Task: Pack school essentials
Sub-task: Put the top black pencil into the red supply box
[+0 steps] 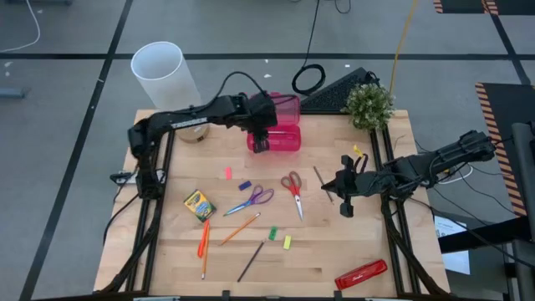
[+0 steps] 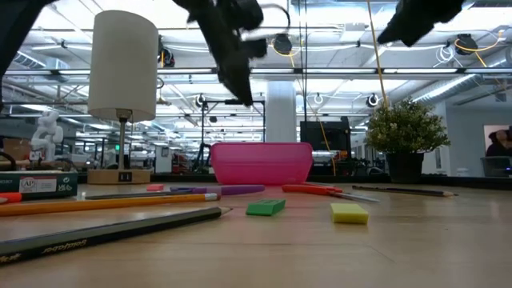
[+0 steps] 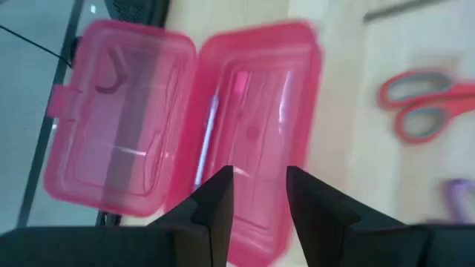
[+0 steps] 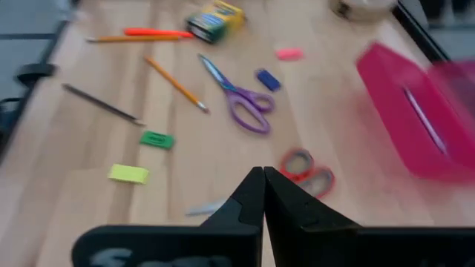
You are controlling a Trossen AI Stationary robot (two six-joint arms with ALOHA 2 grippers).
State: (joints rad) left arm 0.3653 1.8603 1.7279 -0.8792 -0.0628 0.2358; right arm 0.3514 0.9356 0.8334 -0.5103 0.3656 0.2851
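The translucent pink case (image 1: 276, 125) lies open at the table's far middle, its two halves side by side (image 3: 185, 119). My left gripper (image 3: 260, 189) hangs open above it, touching nothing. Red-handled scissors (image 1: 292, 186), purple-handled scissors (image 1: 252, 198), a crayon box (image 1: 199, 204), an orange pencil (image 1: 240, 227), a dark pencil (image 1: 251, 262) and small pink (image 1: 227, 173), blue (image 1: 245, 186), green (image 1: 273, 233) and yellow (image 1: 287, 242) pieces lie flat on the table. My right gripper (image 4: 263, 178) is shut and empty, raised above the table just right of the red scissors (image 4: 306, 172).
A red stapler-like bar (image 1: 361, 273) lies at the near right corner. A white lamp (image 1: 167, 75) stands at the far left and a potted plant (image 1: 369, 104) at the far right. Another dark pencil (image 1: 318, 177) lies beside my right gripper.
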